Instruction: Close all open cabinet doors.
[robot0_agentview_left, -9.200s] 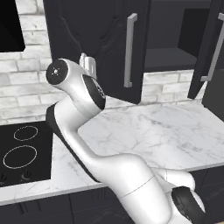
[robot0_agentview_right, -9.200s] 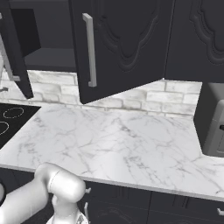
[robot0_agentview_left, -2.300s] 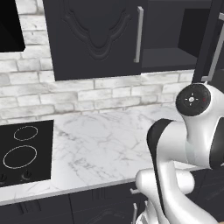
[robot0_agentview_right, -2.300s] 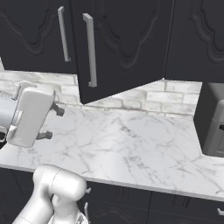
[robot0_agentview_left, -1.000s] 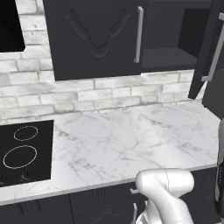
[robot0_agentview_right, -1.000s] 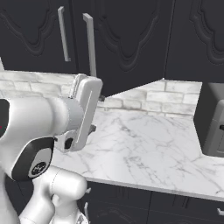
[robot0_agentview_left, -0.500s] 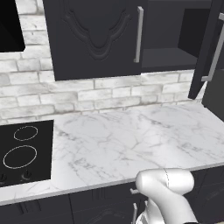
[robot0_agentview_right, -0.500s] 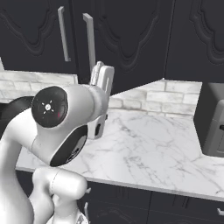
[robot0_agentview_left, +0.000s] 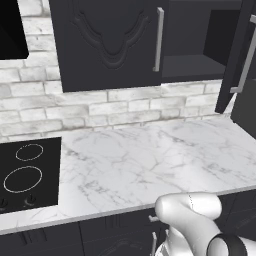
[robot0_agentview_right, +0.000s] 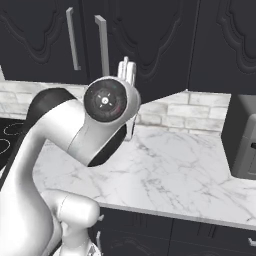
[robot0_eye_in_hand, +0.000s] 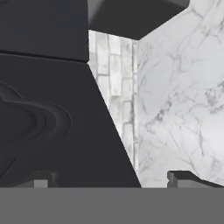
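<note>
**One upper door ajar above the marble counter**

Left base view: two tall matte black cabinet doors show. The closed door (robot0_agentview_left: 107, 42) sits flush on the wall above the white brick backsplash (robot0_agentview_left: 75, 112), with a carved curvy raised panel and a long vertical silver bar handle (robot0_agentview_left: 159, 39) at its right edge. To its right lies one dark open compartment (robot0_agentview_left: 195, 40). The open door (robot0_agentview_left: 239, 57) stands swung outward at the right edge, its silver handle facing the room. Below lie one white marble countertop (robot0_agentview_left: 150, 160) and one black cooktop (robot0_agentview_left: 25, 175) with two ring burners.

Right base view: the open door fills the upper middle, two silver handles side by side to the left, and the gripper (robot0_agentview_right: 127, 70) stands just in front of the door's panel.

Hand view: the carved black door panel lies close on the left; the two dark fingertips (robot0_eye_in_hand: 41, 178) stand spread wide apart, pinching nothing.
</note>
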